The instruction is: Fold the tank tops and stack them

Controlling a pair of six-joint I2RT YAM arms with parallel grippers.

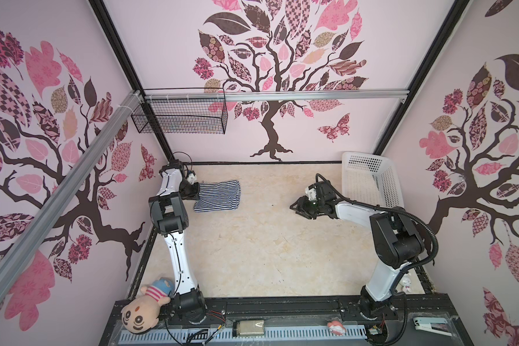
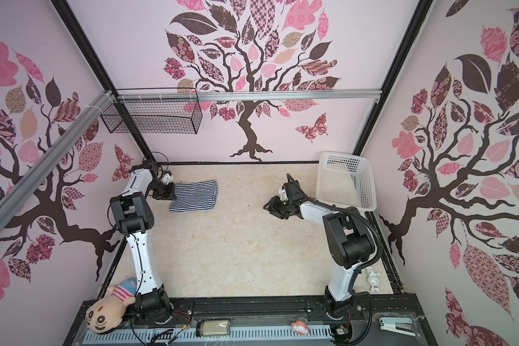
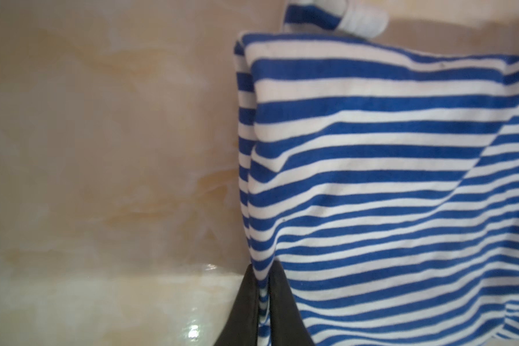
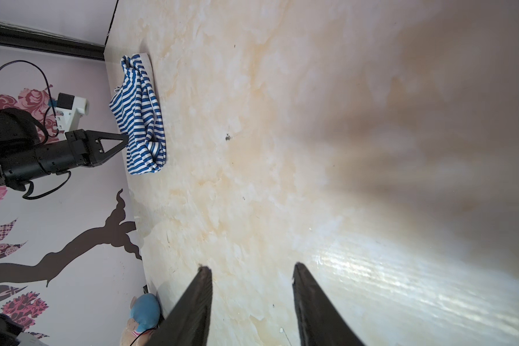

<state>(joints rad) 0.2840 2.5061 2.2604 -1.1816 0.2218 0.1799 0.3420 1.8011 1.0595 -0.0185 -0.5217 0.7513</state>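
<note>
A folded bundle of blue-and-white striped tank tops (image 1: 219, 196) (image 2: 196, 196) lies at the far left of the beige table (image 1: 267, 245), showing several layers; how many tops it holds I cannot tell. My left gripper (image 1: 198, 191) (image 2: 174, 195) is at the bundle's left edge. In the left wrist view its fingers (image 3: 262, 269) are pinched on a fold of the striped cloth (image 3: 372, 164). My right gripper (image 1: 294, 206) (image 2: 267, 205) hovers apart at mid-right, open (image 4: 249, 266) with only bare table between its fingers. The right wrist view also shows the bundle (image 4: 141, 119).
A white plastic basket (image 1: 369, 179) (image 2: 346, 182) leans at the back right corner. A black wire basket (image 1: 180, 116) hangs on the back wall. A plush doll (image 1: 144, 308) lies by the left arm's base, and a small white figure (image 1: 405, 283) by the right arm's base.
</note>
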